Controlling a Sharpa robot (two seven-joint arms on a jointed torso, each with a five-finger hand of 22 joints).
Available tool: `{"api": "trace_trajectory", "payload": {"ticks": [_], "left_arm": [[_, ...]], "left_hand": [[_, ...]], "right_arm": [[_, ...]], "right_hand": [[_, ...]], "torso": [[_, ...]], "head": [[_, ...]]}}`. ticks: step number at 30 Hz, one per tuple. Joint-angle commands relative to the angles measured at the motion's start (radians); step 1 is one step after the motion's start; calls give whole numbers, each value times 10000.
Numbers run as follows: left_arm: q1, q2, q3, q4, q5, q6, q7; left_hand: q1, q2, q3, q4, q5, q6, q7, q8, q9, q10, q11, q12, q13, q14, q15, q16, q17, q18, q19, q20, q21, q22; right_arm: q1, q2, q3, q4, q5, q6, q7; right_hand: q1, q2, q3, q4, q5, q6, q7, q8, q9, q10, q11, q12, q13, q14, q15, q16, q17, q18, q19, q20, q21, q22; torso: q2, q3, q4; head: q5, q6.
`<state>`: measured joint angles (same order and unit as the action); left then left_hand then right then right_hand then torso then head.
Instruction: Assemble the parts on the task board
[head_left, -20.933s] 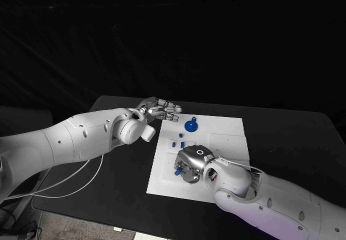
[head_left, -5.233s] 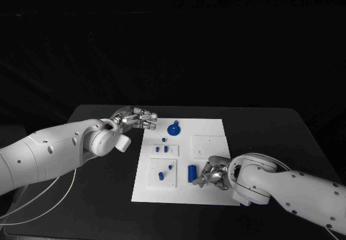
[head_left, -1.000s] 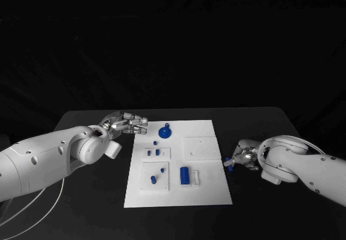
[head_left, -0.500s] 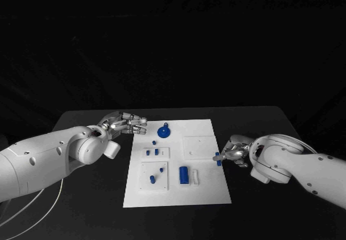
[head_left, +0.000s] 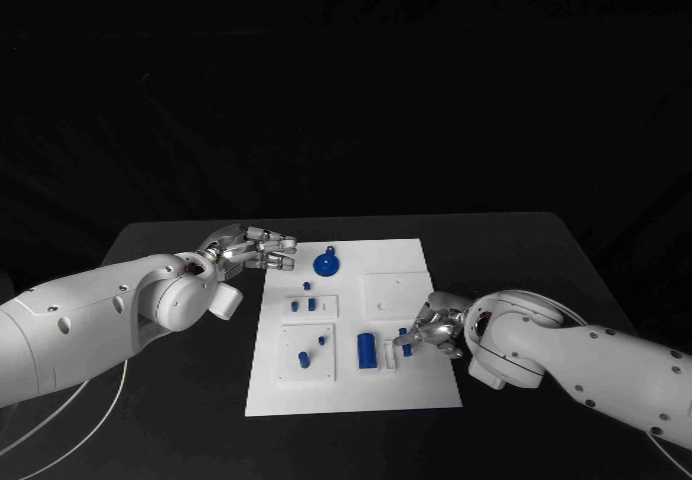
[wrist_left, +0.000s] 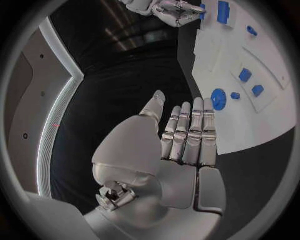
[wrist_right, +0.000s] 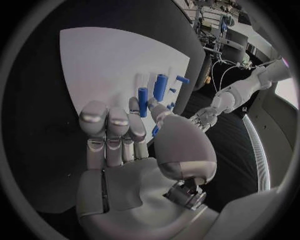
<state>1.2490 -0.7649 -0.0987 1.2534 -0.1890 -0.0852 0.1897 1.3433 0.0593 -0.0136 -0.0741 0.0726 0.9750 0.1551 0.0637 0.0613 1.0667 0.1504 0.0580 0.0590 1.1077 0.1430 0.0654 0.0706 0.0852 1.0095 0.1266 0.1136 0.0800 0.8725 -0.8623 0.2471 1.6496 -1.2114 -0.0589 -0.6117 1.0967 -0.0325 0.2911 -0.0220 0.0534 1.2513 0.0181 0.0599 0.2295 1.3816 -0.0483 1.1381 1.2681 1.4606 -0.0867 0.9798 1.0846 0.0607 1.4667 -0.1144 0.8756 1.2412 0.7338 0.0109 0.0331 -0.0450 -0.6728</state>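
Moving in from the board's right edge since half a second ago, the right hand (head_left: 431, 334) is now hovering over the lower right part of the task board (head_left: 418, 385), pinching a small blue part (head_left: 405, 351) between thumb and fingers just beside the long blue cylinder (head_left: 366, 350) that is lying on the white plate. Further up the board the round blue part (head_left: 327, 264) is sitting near its top edge, and two small blue pegs (head_left: 303, 303) are standing in the small inset plate. Off the board's upper left corner, above the black counter (head_left: 577, 260), the left hand (head_left: 254, 247) is staying where it was, fingers stretched out side by side and holding nothing.
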Motion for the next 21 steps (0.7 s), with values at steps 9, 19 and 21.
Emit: {"api": "trace_trajectory", "payload": {"ticks": [9, 19, 21], "left_arm": [[5, 71, 11, 17, 154, 167, 93], [4, 59, 12, 13, 162, 249, 71], [4, 51, 12, 15, 163, 265, 65]], "left_hand": [[-95, 42, 16, -4, 33, -93, 15, -27, -1, -79, 4, 11, 15, -54, -17, -34, 11, -170, -41, 10, -6, 0], [-118, 56, 8, -9, 30, -143, 22, -30, -4, -90, 9, 10, 15, -57, -13, -34, 11, -169, -45, 12, -7, -1], [-118, 56, 8, -9, 30, -143, 22, -30, -4, -90, 9, 10, 15, -57, -13, -34, 11, -169, -45, 12, -7, -1]], "right_arm": [[-59, 378, -70, -115, -273, 280, -156], [-70, 639, -84, -294, -350, 361, -198], [-81, 689, -88, -350, -383, 368, -205]], "right_hand": [[-36, 145, -90, -122, 85, 73, 8, 38, 24, 65, -26, -74, -23, 10, -78, -45, -42, -110, 578, -35, -46, -36], [-94, 181, -116, -135, 148, 84, 4, 38, 30, 60, -32, -68, -13, 10, -83, -44, -45, -112, 576, -40, -42, -42], [-94, 181, -116, -135, 148, 84, 4, 38, 30, 60, -32, -68, -13, 10, -83, -44, -45, -112, 576, -40, -42, -42]], "torso": [[-3, 6, -24], [1, 2, 3], [0, 3, 5]], "head": [[35, -4], [20, 0], [43, -17]]}}
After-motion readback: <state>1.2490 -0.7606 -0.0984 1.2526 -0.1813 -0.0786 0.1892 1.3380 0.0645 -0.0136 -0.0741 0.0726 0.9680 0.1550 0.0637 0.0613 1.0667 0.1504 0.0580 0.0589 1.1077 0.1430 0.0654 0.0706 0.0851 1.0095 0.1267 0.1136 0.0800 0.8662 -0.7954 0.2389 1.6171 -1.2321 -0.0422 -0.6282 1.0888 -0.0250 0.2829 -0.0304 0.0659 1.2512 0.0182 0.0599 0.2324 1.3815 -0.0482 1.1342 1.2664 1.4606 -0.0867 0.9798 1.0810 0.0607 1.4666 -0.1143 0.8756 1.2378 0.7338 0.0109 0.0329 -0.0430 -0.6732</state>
